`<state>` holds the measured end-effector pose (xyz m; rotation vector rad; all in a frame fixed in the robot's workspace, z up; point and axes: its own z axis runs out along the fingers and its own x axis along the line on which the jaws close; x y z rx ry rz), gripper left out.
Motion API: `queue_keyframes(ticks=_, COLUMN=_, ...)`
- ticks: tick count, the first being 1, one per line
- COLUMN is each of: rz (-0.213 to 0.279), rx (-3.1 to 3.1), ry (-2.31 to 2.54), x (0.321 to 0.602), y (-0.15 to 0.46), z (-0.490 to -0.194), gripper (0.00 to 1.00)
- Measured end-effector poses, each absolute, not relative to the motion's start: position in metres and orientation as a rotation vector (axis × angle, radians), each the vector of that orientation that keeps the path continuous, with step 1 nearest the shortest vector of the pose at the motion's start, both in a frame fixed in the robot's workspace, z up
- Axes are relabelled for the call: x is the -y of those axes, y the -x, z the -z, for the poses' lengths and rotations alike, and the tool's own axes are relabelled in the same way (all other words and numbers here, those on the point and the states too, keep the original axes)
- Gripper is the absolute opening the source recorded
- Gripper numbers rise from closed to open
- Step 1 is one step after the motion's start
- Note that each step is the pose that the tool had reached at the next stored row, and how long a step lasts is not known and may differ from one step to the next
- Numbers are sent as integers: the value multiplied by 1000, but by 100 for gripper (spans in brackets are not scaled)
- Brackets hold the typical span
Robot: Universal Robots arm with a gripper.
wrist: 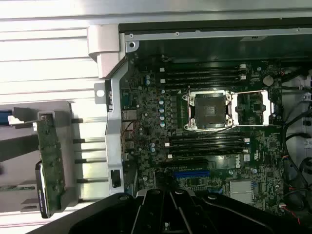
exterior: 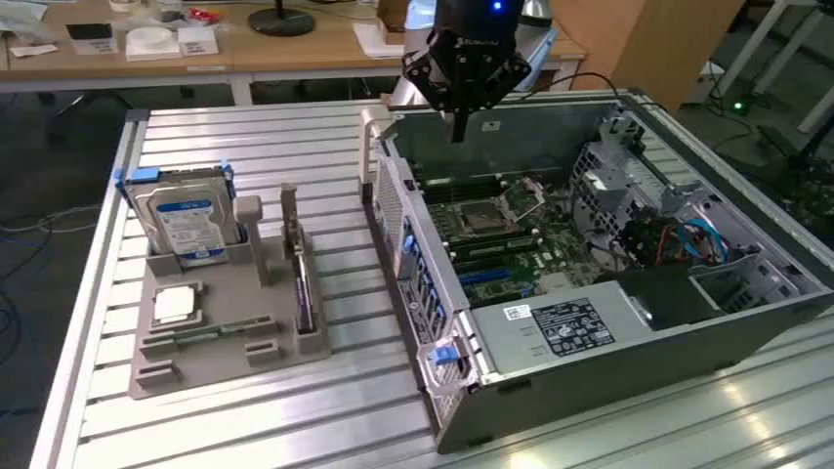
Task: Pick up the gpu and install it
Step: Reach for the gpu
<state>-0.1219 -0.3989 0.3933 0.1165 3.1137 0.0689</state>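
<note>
The gpu (exterior: pixel 304 288) stands on its edge in a grey holder (exterior: pixel 222 362) on the exterior view's left, a thin dark card with a pale bracket at its far end. In the wrist view the gpu (wrist: pixel 50 165) shows its green circuit-board face. My gripper (exterior: pixel 459 132) hangs shut and holds nothing. It sits above the far part of the open computer case (exterior: pixel 431 293), well apart from the gpu. The gripper (wrist: pixel 170 209) looks down on the motherboard (wrist: pixel 146 126), which has a blue slot (wrist: pixel 191 173) and a bare processor socket (wrist: pixel 209 109).
The holder also carries a silver hard drive with a blue-white label (exterior: pixel 189 220), a square chip (exterior: pixel 176 303) and a narrow memory stick (exterior: pixel 209 334). The slatted aluminium table (exterior: pixel 234 137) bears everything. Drive cages and cables (exterior: pixel 678 239) fill the case's right side. Desks stand behind.
</note>
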Motion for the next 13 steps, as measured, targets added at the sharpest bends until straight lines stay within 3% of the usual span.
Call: queue_keyframes(ticks=13, rz=-69, rx=-3114, ry=-117, x=399, y=129, z=-393, gripper=11)
